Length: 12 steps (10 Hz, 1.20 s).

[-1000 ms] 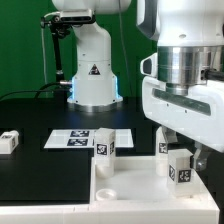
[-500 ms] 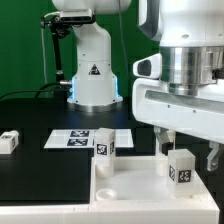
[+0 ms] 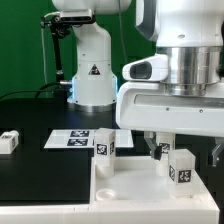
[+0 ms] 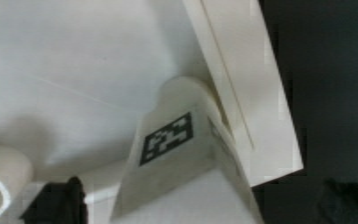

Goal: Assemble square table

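4 short white legs show in the exterior view. The loose leg (image 3: 9, 140) lies on the black table toward the exterior view's left, well apart from the square tabletop (image 3: 60, 195). The far leg (image 3: 105, 147) stands upright at the tabletop's far edge. The corner leg (image 3: 181, 165) and another leg stand upright toward the exterior view's right. The gripper (image 3: 190, 152) hangs over the corner leg with jaws wide, 1 finger on each side. The marker board (image 3: 80, 138) lies behind the tabletop.

In the wrist view, the corner leg (image 4: 176, 135) stands beside the raised rim (image 4: 238, 90), between the spread fingertips (image 4: 60, 200), neither touching it.
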Available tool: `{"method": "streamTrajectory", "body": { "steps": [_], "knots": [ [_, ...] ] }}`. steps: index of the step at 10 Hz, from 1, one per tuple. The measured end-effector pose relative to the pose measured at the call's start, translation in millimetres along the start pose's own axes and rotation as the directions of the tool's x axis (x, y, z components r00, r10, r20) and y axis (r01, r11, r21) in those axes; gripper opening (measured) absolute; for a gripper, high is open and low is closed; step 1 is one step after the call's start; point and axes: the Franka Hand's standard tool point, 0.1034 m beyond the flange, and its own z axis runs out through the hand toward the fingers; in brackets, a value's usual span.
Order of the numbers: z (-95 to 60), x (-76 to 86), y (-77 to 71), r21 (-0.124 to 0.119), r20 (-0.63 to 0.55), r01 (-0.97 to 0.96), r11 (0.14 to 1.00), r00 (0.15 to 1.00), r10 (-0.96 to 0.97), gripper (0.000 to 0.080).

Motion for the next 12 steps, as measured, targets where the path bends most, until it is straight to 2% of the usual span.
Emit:
{"method": "streamTrajectory", "body": {
  "steps": [3,6,8,9,10,12],
  "knots": [
    [1.0,0.3,0.8,-0.011,-0.002,0.261,0.965,0.965,-0.261,0.0649],
    [1.0,0.8,1.8,-0.027,0.000,0.415,0.910,0.910,-0.415,0.0649],
    [0.9,1.2,2.6,-0.037,0.002,0.467,0.883,0.884,-0.468,0.0385],
    [0.9,1.2,2.6,-0.037,0.002,0.467,0.884,0.884,-0.467,0.0385],
    [0.7,1.3,2.4,-0.037,0.002,0.465,0.884,0.885,-0.465,0.0288],
    [0.6,1.3,2.2,-0.036,0.000,0.435,0.900,0.900,-0.435,0.0288]
  ]
}}
